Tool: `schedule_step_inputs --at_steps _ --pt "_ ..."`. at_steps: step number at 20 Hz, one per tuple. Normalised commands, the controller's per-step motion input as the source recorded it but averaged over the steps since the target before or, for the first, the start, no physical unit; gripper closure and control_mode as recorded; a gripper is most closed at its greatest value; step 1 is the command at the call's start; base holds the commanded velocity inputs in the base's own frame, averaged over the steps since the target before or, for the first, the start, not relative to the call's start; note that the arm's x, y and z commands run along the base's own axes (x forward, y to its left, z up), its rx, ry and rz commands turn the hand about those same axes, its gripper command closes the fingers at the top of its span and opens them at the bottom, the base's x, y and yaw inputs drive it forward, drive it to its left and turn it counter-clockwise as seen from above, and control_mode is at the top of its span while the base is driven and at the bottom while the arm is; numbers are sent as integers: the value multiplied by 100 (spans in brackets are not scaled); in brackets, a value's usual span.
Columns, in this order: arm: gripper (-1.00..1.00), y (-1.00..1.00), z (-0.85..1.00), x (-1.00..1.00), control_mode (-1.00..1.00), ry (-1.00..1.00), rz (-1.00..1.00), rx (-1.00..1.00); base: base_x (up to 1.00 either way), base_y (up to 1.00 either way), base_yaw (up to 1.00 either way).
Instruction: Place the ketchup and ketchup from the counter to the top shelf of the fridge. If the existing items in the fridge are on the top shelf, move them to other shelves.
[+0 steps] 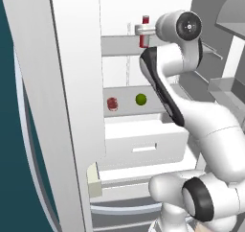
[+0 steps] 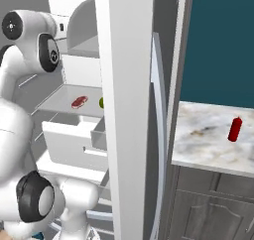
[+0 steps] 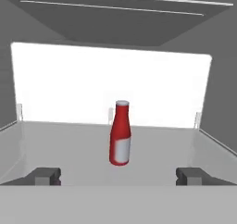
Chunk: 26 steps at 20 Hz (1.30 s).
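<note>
One ketchup (image 3: 121, 134) stands upright on the top shelf (image 3: 65, 142) of the fridge (image 1: 72, 82), apart from my fingers. My gripper (image 3: 119, 177) is open just in front of it, with its fingertips (image 3: 46, 176) wide on either side and nothing between them. From the left base view the gripper (image 1: 142, 30) reaches in at the top shelf (image 1: 117, 46), partly covering that ketchup (image 1: 145, 21). The other ketchup (image 2: 235, 129) stands on the counter (image 2: 203, 145) to the right of the fridge. The existing items, a dark-red lump (image 1: 112, 103) and a green fruit (image 1: 140, 99), lie on the lower shelf (image 1: 127, 111).
The open fridge door (image 2: 126, 110) stands between the fridge interior and the counter. White drawers (image 1: 143, 145) sit below the lower shelf. My arm's elbow (image 1: 162, 82) hangs in front of the shelves.
</note>
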Motion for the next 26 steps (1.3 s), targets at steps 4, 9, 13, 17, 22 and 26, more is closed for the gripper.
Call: schedule_step_inputs --at_steps 4,9,13,17,22,26 --pt "-100 14 0 -100 -100 -2 -4 7 0 0 0" --pt "-100 9 -1 -100 -100 0 -3 5 0 0 0" --pt "-100 9 -19 -100 -100 0 -3 4 0 0 0" --pt "-100 1 -47 -100 -100 4 -2 4 0 0 0" --pt "-100 0 -65 -100 -100 18 0 1 0 0 0" --pt "-100 0 -50 -100 -100 24 0 0 0 0 0"
